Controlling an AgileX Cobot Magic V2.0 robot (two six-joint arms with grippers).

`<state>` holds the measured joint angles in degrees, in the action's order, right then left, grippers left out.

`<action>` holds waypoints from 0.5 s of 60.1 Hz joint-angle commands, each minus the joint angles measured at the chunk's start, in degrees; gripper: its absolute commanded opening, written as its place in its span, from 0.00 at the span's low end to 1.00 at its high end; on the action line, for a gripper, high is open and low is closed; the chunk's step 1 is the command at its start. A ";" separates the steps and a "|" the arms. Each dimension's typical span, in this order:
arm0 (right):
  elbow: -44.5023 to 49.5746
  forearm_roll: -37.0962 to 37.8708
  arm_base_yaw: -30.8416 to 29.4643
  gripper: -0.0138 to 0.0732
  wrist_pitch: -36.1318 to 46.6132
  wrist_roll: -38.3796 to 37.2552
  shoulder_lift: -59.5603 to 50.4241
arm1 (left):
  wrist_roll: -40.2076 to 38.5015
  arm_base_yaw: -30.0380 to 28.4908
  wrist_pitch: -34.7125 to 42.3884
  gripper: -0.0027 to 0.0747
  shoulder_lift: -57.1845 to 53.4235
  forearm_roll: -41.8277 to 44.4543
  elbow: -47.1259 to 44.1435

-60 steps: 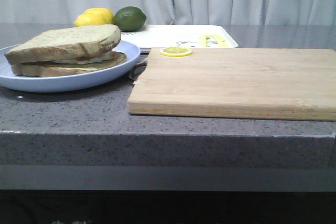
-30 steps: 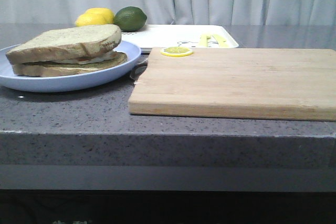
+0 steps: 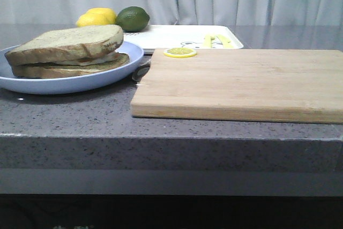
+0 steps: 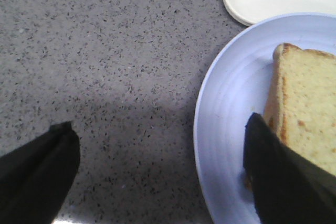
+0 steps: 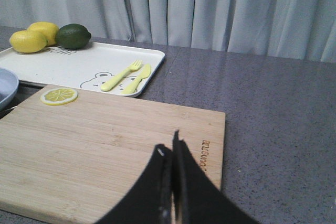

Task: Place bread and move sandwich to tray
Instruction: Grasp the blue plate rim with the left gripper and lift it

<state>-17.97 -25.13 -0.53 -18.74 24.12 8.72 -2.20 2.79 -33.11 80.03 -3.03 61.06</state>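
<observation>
The bread (image 3: 67, 44), a thick tan slice, lies on top of the sandwich (image 3: 75, 68). A white edge of egg shows between the slices. Both rest on a pale blue plate (image 3: 80, 83) at the left. The white tray (image 3: 177, 37) is behind the cutting board. Neither gripper shows in the front view. In the left wrist view my left gripper (image 4: 160, 169) is open and empty. It straddles the plate's rim (image 4: 220, 124), one finger beside the bread (image 4: 307, 114). My right gripper (image 5: 170, 153) is shut and empty above the wooden cutting board (image 5: 105, 145).
A lemon slice (image 3: 180, 52) lies on the cutting board (image 3: 241, 81). Two lemons (image 3: 96, 17) and a lime (image 3: 132, 19) sit at the tray's far left. A yellow toy fork and knife (image 5: 126, 77) lie on the tray (image 5: 79, 64). The counter's front edge is near.
</observation>
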 commanded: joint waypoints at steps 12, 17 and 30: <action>-1.43 -0.08 -0.45 0.07 4.76 0.40 0.51 | 2.20 3.03 2.12 0.84 5.50 -0.60 4.99; -1.43 -0.08 -0.45 0.07 4.76 0.40 0.51 | 2.20 3.12 1.71 0.84 7.08 -0.60 5.48; -1.17 -0.08 -0.45 0.07 4.87 0.40 0.51 | 2.20 3.12 2.20 0.84 9.57 -0.60 5.58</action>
<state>-17.87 -25.13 -0.53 -18.65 24.12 8.72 0.00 5.58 -33.68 91.04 -3.14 64.67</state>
